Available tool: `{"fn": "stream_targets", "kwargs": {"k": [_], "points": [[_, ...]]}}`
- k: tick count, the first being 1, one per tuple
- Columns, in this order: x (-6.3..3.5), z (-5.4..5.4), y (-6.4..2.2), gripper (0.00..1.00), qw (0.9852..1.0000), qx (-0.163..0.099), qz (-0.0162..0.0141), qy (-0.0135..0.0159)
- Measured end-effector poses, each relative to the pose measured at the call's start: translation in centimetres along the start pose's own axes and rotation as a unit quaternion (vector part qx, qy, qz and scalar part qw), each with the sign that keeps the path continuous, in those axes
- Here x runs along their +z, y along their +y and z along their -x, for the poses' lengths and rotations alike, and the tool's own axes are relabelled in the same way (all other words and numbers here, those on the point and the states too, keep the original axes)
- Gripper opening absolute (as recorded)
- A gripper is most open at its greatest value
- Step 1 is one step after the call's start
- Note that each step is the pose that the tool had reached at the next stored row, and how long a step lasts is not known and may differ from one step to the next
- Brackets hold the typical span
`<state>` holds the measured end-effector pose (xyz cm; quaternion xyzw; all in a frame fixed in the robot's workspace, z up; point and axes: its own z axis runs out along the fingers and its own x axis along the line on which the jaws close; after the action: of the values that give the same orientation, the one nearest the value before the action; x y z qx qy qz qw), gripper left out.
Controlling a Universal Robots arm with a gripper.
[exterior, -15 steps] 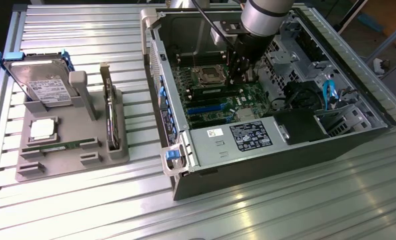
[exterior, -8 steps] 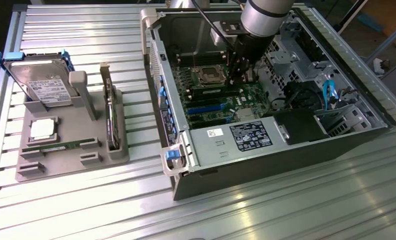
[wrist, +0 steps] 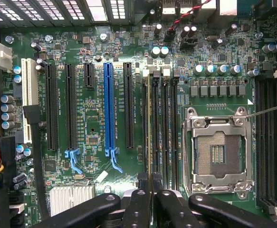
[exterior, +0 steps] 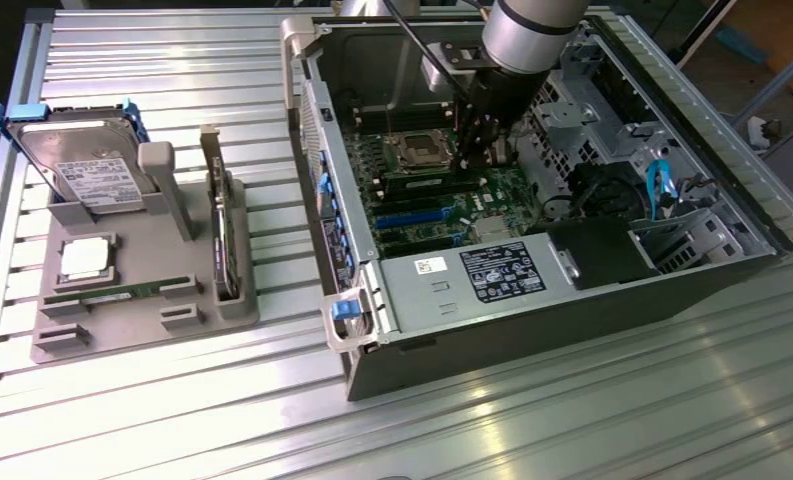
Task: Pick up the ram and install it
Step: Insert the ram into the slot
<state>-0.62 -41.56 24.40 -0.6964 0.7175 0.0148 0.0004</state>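
A long, thin green circuit-board ram stick [wrist: 150,124] is seen edge-on, clenched in the black claw [wrist: 150,192] and lined up with one of the black memory slots [wrist: 166,133] on the green motherboard [wrist: 93,118]. The claw [exterior: 471,150] is seen inside an open dark metal computer case [exterior: 543,345] on a ribbed aluminium table [exterior: 530,430], and an identical green stick [exterior: 109,293] is laid on a grey plastic tray [exterior: 143,335] to the exterior view's left.

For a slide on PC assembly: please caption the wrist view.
Gripper shut on the ram, held edge-on along the memory slots beside the empty processor socket.
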Motion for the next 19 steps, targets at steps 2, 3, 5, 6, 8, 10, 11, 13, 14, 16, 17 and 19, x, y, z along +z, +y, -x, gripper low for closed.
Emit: {"fn": "stream_targets", "kwargs": {"k": [2,3,5,6,8,10,11,13,14,16,17,19], "points": [[0.0,0.0,0.0,0.12,1.0,0.0,0.0,0.0],[0.02,0.01,0.0,0.12,1.0,0.0,0.0,0.0],[0.11,0.0,-0.01,0.12,1.0,0.0,0.0,0.0],[0.11,0.0,0.0,0.12,1.0,0.0,0.0001,0.0001],[0.12,0.0,0.0,0.12,1.0,0.0,0.0,-0.0001],[0.12,0.0,-0.01,0.12,1.0,0.0,0.0,-0.0001],[0.12,0.0,-0.01,0.12,1.0,-0.001,0.0,-0.0001],[0.12,0.0,0.0,0.12,1.0,-0.001,0.0,0.0],[0.12,0.0,0.0,0.12,1.0,-0.001,0.0,0.0],[0.12,0.0,0.0,0.12,1.0,-0.002,0.0,0.0],[0.12,0.0,0.0,0.12,1.0,-0.002,0.0,0.0],[0.13,0.01,-0.01,0.12,1.0,-0.002,0.0,-0.0001]]}}
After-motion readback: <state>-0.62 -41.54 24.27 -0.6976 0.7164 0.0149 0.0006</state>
